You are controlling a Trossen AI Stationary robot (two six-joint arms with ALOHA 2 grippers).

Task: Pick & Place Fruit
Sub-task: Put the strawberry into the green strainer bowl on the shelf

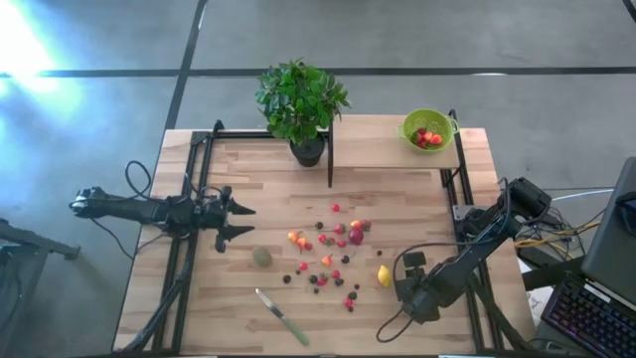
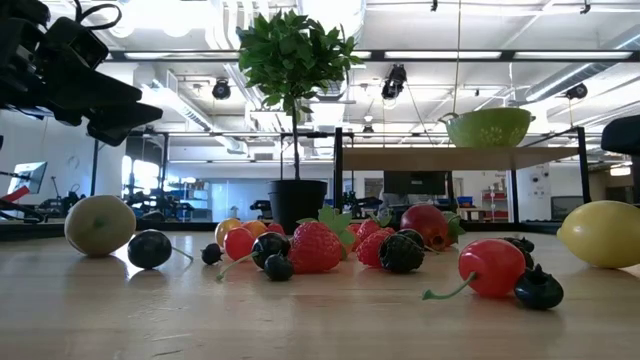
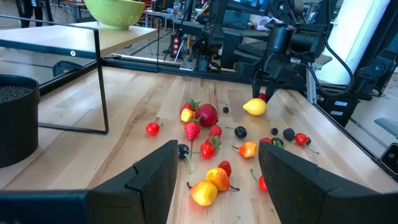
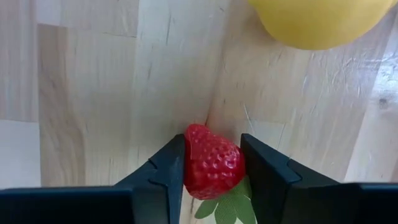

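Observation:
Several small toy fruits lie scattered on the wooden table: red and orange berries, dark berries, a dull-green ball and a yellow lemon. Right beside the lemon, my right gripper points down and is shut on a red strawberry. In the left wrist view the gripper stands just behind the lemon. My left gripper waits open and level above the table's left side, pointing at the fruits. My right gripper pinches the strawberry between its two fingers, one finger on each of its opposite sides. The fingers come from above, pointing down. The berry's green leaves point back toward the wrist; whether it rests on the wood I cannot tell.
A lime-green bowl holding a few red fruits stands on a raised shelf at the far right. A potted plant stands at the far middle. A green-handled knife lies near the front edge.

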